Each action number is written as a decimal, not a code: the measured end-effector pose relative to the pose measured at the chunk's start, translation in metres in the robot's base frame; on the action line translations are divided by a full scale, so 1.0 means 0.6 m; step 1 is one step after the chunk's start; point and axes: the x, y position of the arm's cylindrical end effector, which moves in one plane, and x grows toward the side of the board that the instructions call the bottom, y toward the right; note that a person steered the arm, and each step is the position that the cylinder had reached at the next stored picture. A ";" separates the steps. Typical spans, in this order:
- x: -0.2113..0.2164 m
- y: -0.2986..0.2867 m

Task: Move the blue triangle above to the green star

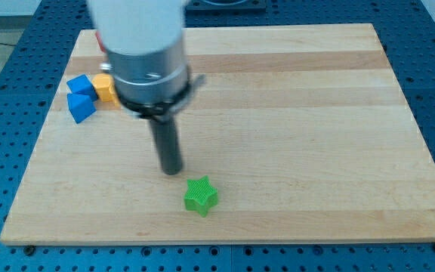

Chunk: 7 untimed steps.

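While the green star (201, 196) sits near the board's bottom edge, your blue triangle (81, 84) lies far off at the view's upper left, touching a blue cube (81, 106) and a yellow block (105, 88) partly hidden by the arm. My tip (172, 171) rests just above and left of the star, well apart from the triangle. You have no jaws to report; the rod ends bare. Judging by this, nothing is done yet: the whole push across the wooden board (316, 113) remains.
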 end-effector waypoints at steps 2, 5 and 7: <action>0.113 0.080; -0.024 -0.182; -0.122 -0.329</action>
